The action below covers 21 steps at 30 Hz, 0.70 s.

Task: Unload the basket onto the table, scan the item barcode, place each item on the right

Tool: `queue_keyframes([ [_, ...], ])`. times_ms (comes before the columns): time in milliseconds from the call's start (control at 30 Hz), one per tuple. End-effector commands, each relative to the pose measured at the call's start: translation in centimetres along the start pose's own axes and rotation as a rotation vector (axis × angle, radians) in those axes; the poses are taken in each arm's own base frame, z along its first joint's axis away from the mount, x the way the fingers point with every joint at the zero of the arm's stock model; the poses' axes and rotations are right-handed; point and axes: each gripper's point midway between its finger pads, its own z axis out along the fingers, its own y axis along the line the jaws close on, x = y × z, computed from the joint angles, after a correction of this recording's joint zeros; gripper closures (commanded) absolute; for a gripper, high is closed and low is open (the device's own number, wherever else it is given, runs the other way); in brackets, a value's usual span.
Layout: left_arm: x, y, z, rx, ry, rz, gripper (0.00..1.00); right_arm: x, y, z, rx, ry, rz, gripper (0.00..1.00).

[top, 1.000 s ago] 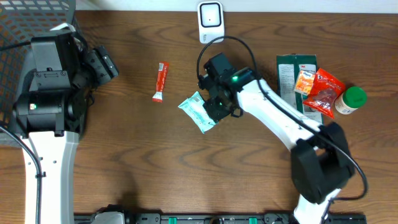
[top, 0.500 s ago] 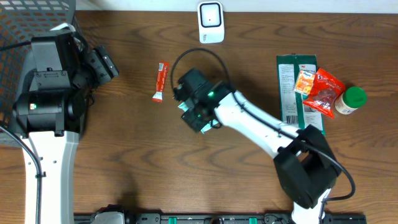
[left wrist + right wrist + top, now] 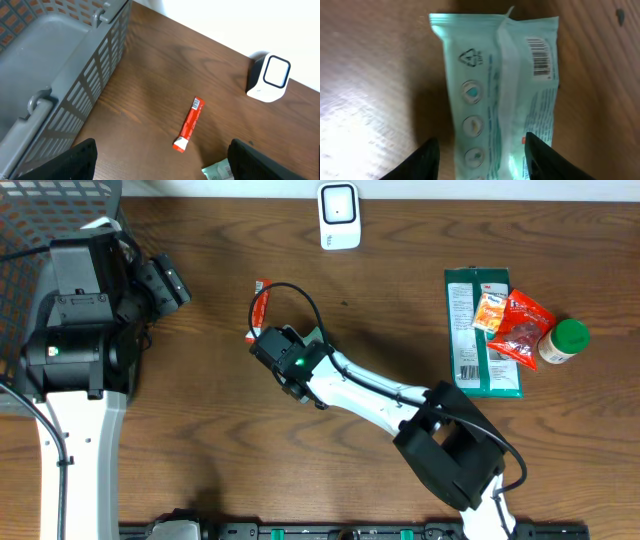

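The right gripper [image 3: 482,156] stands about half open astride a mint-green packet [image 3: 485,100], one finger [image 3: 540,159] at the packet's edge and the other [image 3: 426,160] parted from it by a strip of shadow; whether the jaws truly pinch it I cannot tell. The packet lies lengthwise between the fingers, seam side up towards the wrist camera, with one barcode [image 3: 540,57] printed near its far corner. From overhead the gripper hides nearly all of the packet, near the middle of the wooden table [image 3: 200,440] and well apart from the single white scanner [image 3: 338,216] at the far edge; just beside the gripper lies one red stick sachet [image 3: 259,310]. The left gripper [image 3: 162,162] hangs wide open and holds nothing, next to the one grey basket [image 3: 40,210] at the table's left end. At the right side four more items sit together: one flat green pack [image 3: 500,383], one orange sachet [image 3: 489,311] and one red bag [image 3: 520,330] overlapping it, and one green-capped bottle [image 3: 566,341] just beside the red bag.
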Motion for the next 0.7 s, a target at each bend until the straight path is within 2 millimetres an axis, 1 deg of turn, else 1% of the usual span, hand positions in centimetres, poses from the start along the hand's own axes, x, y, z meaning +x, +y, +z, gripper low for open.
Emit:
queue_keyframes([
  [0,-0.4,0.1,-0.2,-0.005,-0.009,0.001,0.16,0.8,-0.8,1.5,0.055,0.032,0.019,0.52],
  [100,-0.4,0.1,-0.2,-0.005,-0.010,0.001,0.16,0.9,-0.7,1.6,0.046,0.037,0.017,0.55],
  [233,-0.4,0.1,-0.2,-0.005,-0.010,0.001,0.16,1.0,0.3,1.5,0.009,0.040,0.010,0.56],
  [467,-0.4,0.1,-0.2,-0.005,-0.010,0.001,0.16,1.1,0.1,1.5,0.015,0.046,0.021,0.59],
  [667,-0.3,0.1,-0.2,-0.006,-0.009,0.001,0.16,1.3,0.1,1.7,0.014,0.048,0.020,0.66],
])
